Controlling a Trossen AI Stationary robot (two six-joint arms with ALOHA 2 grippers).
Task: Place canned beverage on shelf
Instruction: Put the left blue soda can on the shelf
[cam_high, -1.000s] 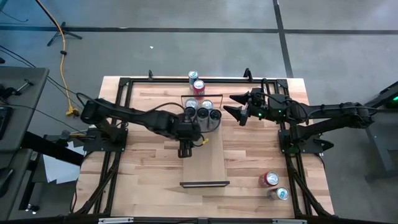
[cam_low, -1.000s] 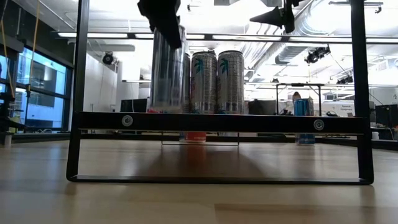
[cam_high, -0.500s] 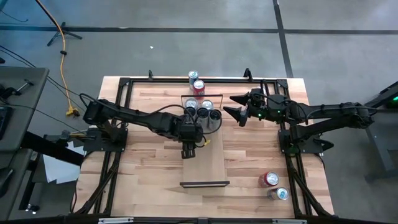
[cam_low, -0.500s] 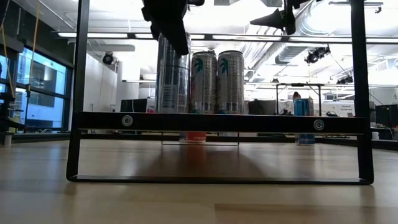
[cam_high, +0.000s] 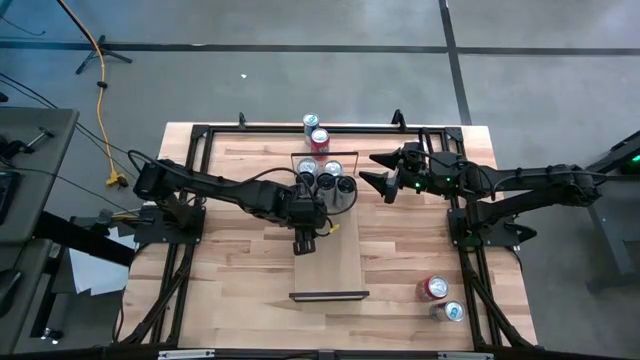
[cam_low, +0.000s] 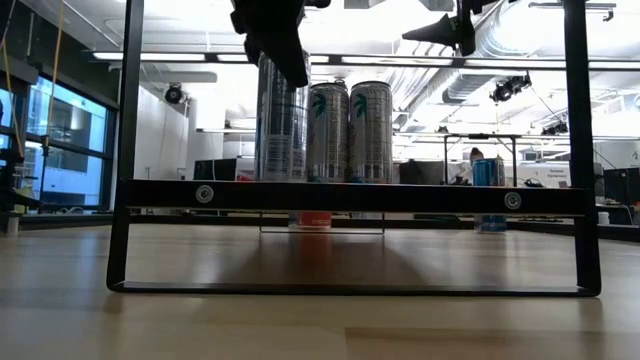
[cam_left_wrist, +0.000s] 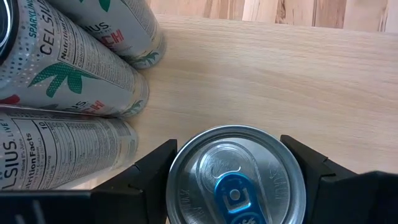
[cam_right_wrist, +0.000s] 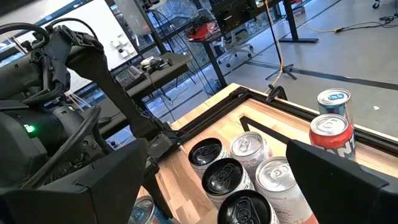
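Left gripper (cam_left_wrist: 235, 180) pinches a tall silver aluminium can with a blue pull-tab (cam_left_wrist: 235, 177), upright on the smooth pale wooden shelf (cam_high: 335, 262) beside five like cans (cam_high: 326, 182). Since the earlier frame, the can has shifted slightly toward them. Right gripper (cam_high: 379, 170) hangs spread.

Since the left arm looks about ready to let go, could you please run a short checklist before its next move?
1. Left gripper fingers on both sides of the blue-tab can: ok.
2. Can upright over the shelf: ok.
3. Can base resting on the plank: cannot tell.
4. Gap to the cans already on the shelf: cannot tell, very close.
5. Right gripper open, off to the shelf's side: ok.
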